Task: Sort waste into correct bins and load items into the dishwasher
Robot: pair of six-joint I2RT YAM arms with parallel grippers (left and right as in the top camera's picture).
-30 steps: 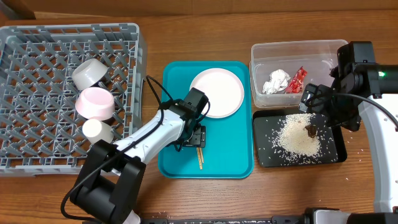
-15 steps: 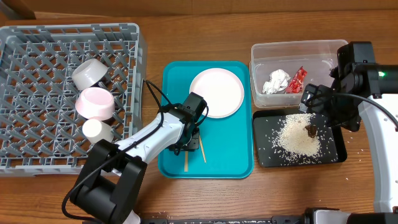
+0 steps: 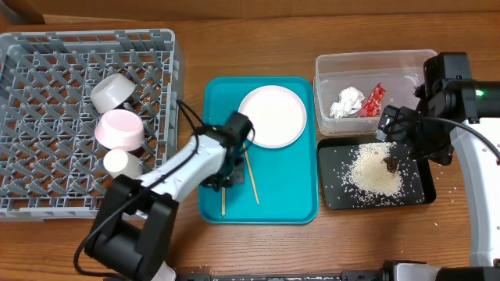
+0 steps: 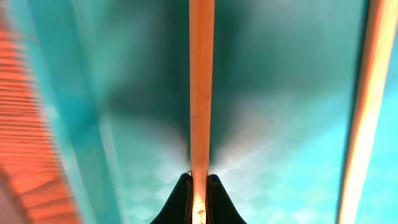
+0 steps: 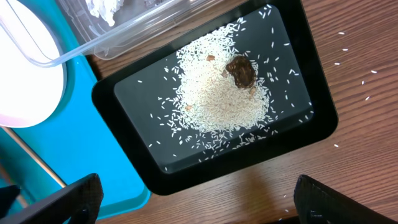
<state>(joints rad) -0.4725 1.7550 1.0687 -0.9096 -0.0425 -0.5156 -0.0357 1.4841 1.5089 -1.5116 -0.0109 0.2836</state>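
Observation:
On the teal tray [image 3: 289, 199], my left gripper [image 4: 199, 178] is shut on one wooden chopstick [image 4: 201, 93]. From overhead that chopstick [image 3: 223, 201] sticks out below the gripper [image 3: 226, 178]. The second chopstick [image 3: 251, 178] lies loose just to its right, and the white plate [image 3: 272, 116] sits behind it. A pale bowl [image 3: 115, 91], pink bowl [image 3: 119, 129] and white cup [image 3: 121, 163] rest in the grey rack [image 3: 47, 70]. My right gripper [image 5: 198, 199] is open over the black tray, above rice [image 5: 217, 102] and a brown scrap [image 5: 241, 71].
The clear tub [image 3: 367, 61] at the back right holds the crumpled napkin [image 3: 348, 102] and red wrapper [image 3: 373, 100]. A few rice grains [image 5: 348, 62] lie on the wooden table to the right of the black tray.
The left gripper has shut on one chopstick and shifted left with it, so the pair has parted. The other chopstick stays on the tray. The right arm has not moved.

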